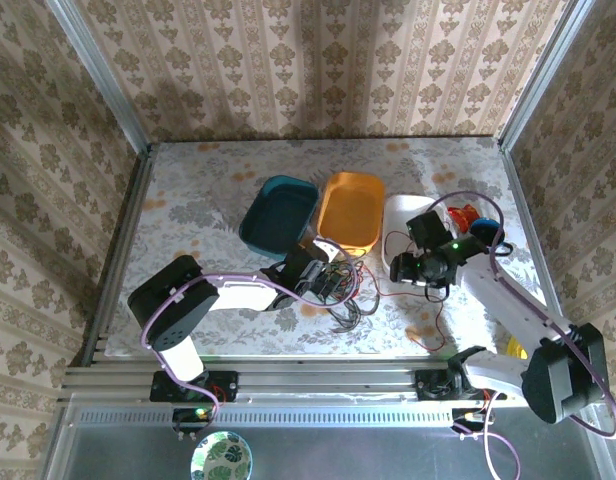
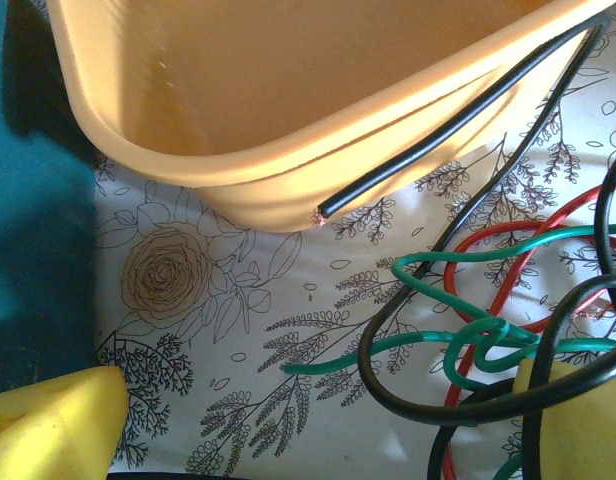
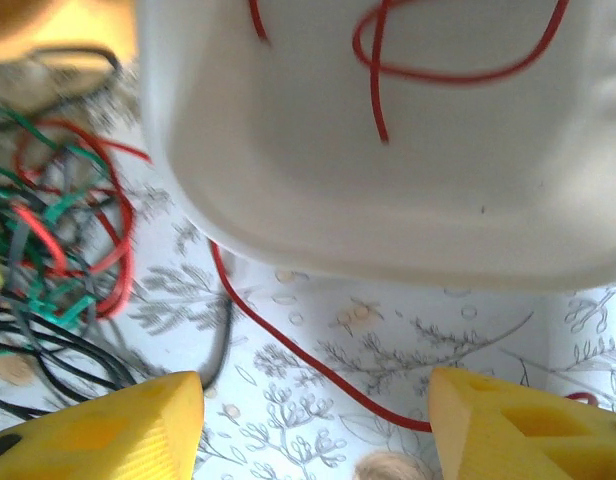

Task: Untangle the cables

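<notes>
The thin red, black and green cables lie knotted in a heap on the near middle of the floral-cloth table, just near of the oval orange plastic tub. One black cable end crosses in front of that tub's wall. A single red cable trails right from the heap, passing the near edge of the white plastic tub, inside which another red strand lies. The left gripper sits at the heap's left side, its yellow fingers spread wide, with loops crossing the right one. The right gripper hangs over the trailing red cable, its fingers spread and pinching nothing. A teal plastic tub stands left of the orange one.
</notes>
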